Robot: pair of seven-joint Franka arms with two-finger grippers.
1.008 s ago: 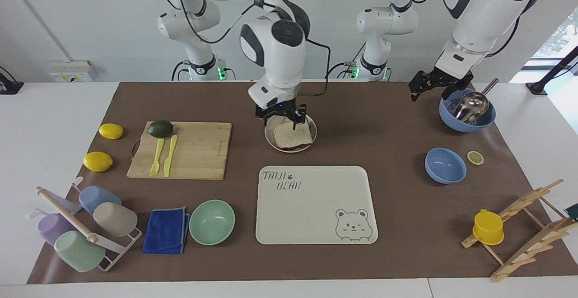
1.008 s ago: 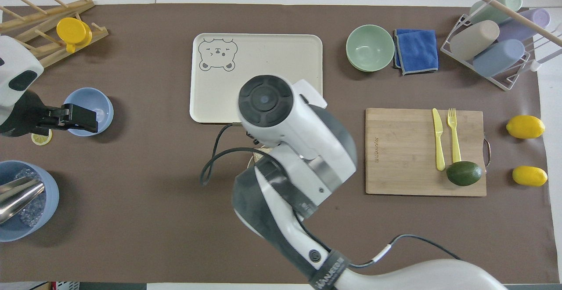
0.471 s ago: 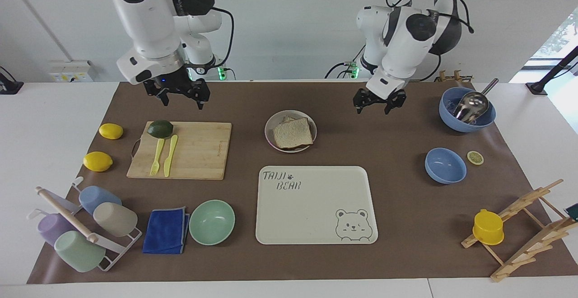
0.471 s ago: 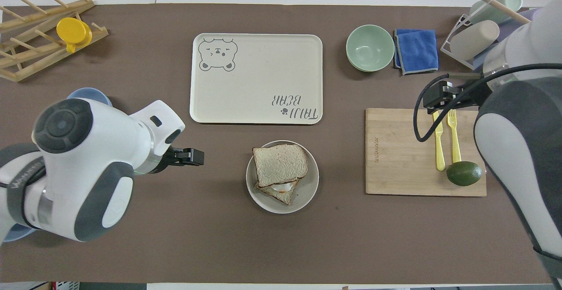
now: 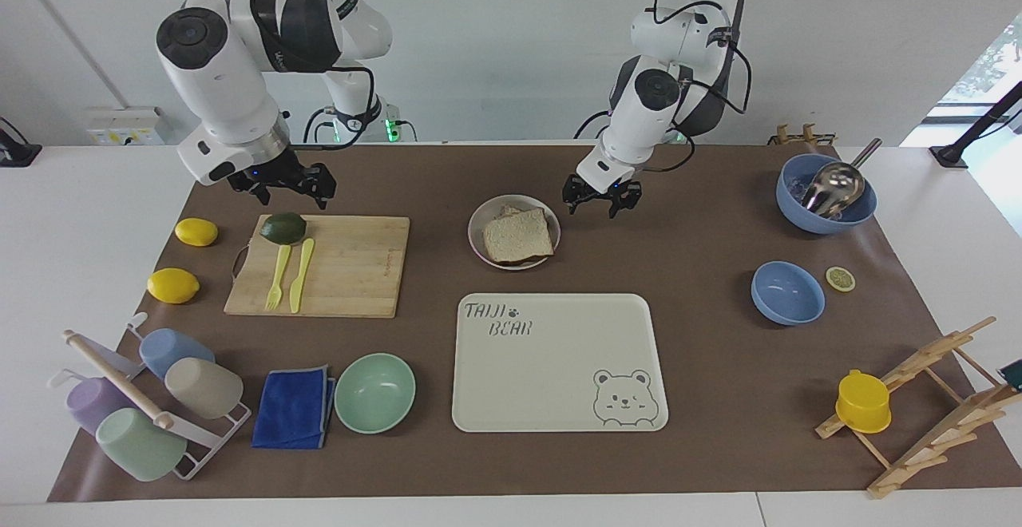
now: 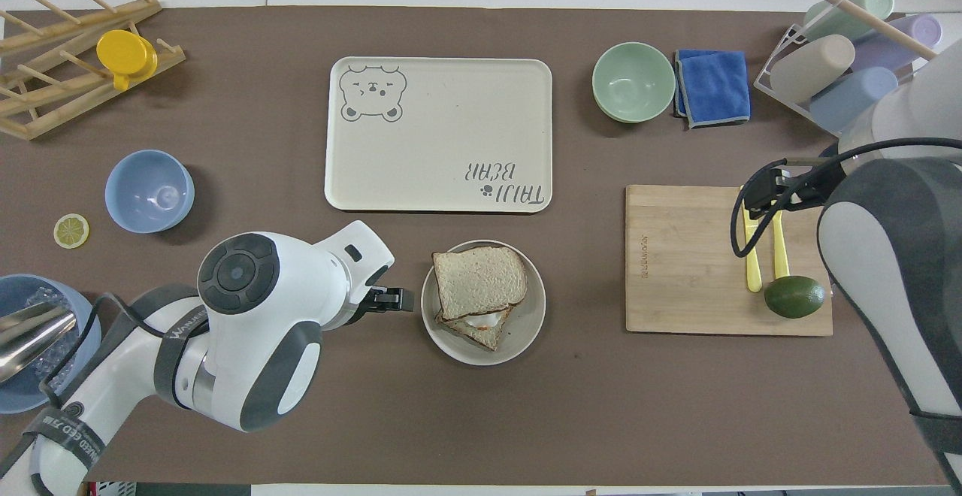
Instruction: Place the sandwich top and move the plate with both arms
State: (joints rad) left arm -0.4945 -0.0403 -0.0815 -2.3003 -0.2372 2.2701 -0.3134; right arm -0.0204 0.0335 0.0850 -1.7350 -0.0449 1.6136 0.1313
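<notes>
**Bread on plate, both grippers off it**

Bread, the sandwich top [image 5: 517, 236], lies on the lower toast slice [image 6: 475, 327], turned a little so the lower slice's corner shows at the edge nearer the robots. Both sit on the plate [image 5: 477, 219], which rests on the brown mat just nearer the robots than the cream tray [image 5: 559, 363].

The left gripper [image 5: 592, 200] hangs low just beside the plate, on the side toward the left arm's end of the table; in the overhead view its black tip [image 6: 391, 300] stands close to the plate's rim without touching it. Its fingers are spread wide and hold nothing.

The right gripper [image 5: 281, 184] is up over the cutting board's [image 5: 351, 267] edge, high above the heads of the fork and knife and well apart from the plate. Its fingers stand apart, with nothing between them. The yellow fork [image 5: 276, 278] and knife [image 5: 302, 274] lie on the board below it.
</notes>
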